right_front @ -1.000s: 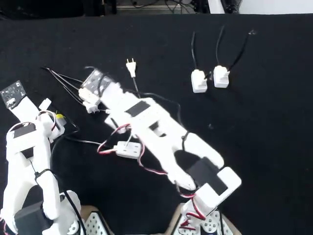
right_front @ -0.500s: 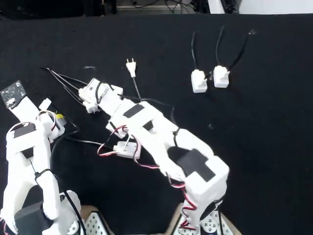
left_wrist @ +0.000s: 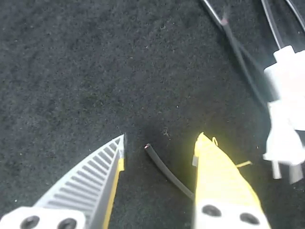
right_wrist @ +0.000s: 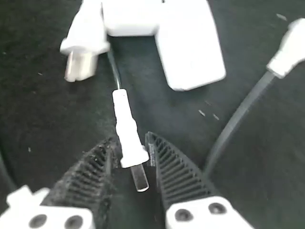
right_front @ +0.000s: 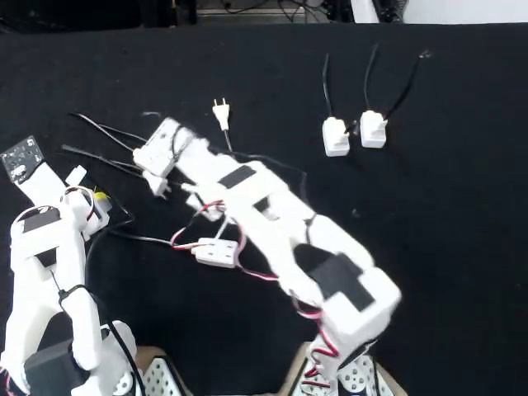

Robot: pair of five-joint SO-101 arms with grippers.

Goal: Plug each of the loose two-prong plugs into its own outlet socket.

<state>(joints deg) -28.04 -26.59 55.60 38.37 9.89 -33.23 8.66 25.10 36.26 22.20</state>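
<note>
My right gripper [right_wrist: 131,140] is shut on a small white two-prong plug [right_wrist: 125,124], whose prongs point back toward the wrist. In the high view this gripper [right_front: 157,157] hangs over the left middle of the black cloth. Just beyond it lie another white plug [right_wrist: 83,40] and a white block [right_wrist: 186,38]. A further loose plug [right_front: 220,111] lies farther back. Two white outlet sockets [right_front: 336,136] [right_front: 373,129] with black cables sit at the back right. My left gripper [left_wrist: 162,138] stands open over a bare cable end [left_wrist: 159,160], at the far left [right_front: 45,165].
Thin black cables [right_front: 99,136] trail across the cloth left of the right gripper. A white box [right_front: 216,252] lies beside the right arm. Another white plug [left_wrist: 286,138] lies beyond my left gripper. The cloth at the right has free room.
The right arm swung and its gripper shifted slightly over the plugs. The black cables at the left were dragged a little lower. The left arm has not moved.
</note>
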